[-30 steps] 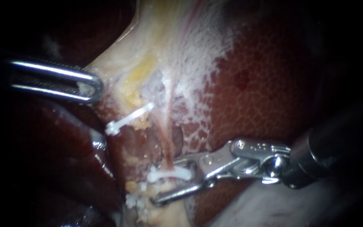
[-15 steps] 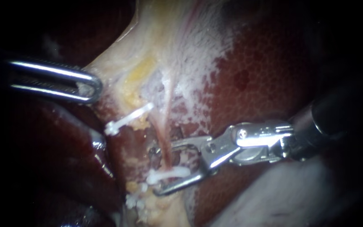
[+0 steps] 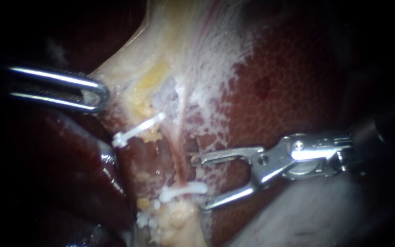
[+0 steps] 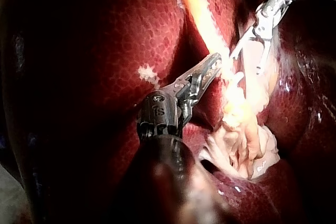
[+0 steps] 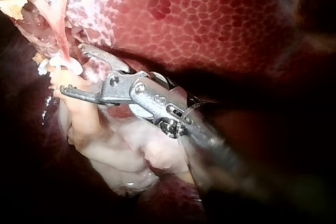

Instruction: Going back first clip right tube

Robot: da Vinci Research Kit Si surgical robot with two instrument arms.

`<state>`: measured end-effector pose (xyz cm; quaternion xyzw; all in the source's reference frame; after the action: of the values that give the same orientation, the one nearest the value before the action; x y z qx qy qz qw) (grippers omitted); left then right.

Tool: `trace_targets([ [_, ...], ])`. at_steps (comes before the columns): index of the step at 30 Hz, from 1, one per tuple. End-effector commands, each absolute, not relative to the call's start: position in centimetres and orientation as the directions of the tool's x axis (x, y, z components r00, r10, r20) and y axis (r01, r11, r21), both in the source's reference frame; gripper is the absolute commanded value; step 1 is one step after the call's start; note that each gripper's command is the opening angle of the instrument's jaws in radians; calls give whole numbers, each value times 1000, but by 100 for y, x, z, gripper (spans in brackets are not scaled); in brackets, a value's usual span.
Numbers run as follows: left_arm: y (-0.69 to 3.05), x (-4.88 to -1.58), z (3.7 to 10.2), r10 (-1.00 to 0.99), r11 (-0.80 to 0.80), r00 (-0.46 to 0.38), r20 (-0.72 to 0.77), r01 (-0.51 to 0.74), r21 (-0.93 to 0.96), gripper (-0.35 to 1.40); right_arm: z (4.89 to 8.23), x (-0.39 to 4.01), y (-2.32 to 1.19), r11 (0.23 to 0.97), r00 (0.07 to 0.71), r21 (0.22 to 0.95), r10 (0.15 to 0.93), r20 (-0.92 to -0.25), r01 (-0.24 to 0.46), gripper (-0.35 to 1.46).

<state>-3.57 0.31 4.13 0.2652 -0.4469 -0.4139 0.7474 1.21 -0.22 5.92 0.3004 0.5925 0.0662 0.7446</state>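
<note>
A white clip (image 3: 184, 190) sits across the thin pink right tube (image 3: 179, 155), low on the pale stalk of tissue. My right instrument (image 3: 199, 183) stands just to the right of that clip with its jaws wide open and nothing between them; the upper jaw's tip nearly reaches the tube. In the right wrist view the same open jaws (image 5: 73, 70) face the clip (image 5: 62, 65). A second white clip (image 3: 138, 130) lies on the left tube. My left instrument (image 3: 92, 93) is shut on the pale tissue's left edge, also seen in the left wrist view (image 4: 211, 68).
Dark red mottled liver (image 3: 289, 91) fills the right and the left of the view. A whitish frayed patch (image 3: 206, 87) covers the liver beside the tubes. Pale soft tissue (image 3: 307, 219) bulges under the right instrument's shaft.
My right instrument has drawn back to the right, off the tube and clip, with its jaws still open. The clip stays on the tube. The left instrument has held still.
</note>
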Motion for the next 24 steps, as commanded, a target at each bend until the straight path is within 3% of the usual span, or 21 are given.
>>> trace_targets([
  [1,31,-357,414,-856,517,258,449,382,766,-35,589,117,-18,811,289,529,459,-840,250,60],
  [12,31,-356,418,-855,518,258,450,382,765,-35,562,77,11,823,283,534,474,-834,196,60],
  [24,29,-358,422,-854,520,259,451,382,764,-35,550,75,12,831,283,538,487,-827,143,60],
])
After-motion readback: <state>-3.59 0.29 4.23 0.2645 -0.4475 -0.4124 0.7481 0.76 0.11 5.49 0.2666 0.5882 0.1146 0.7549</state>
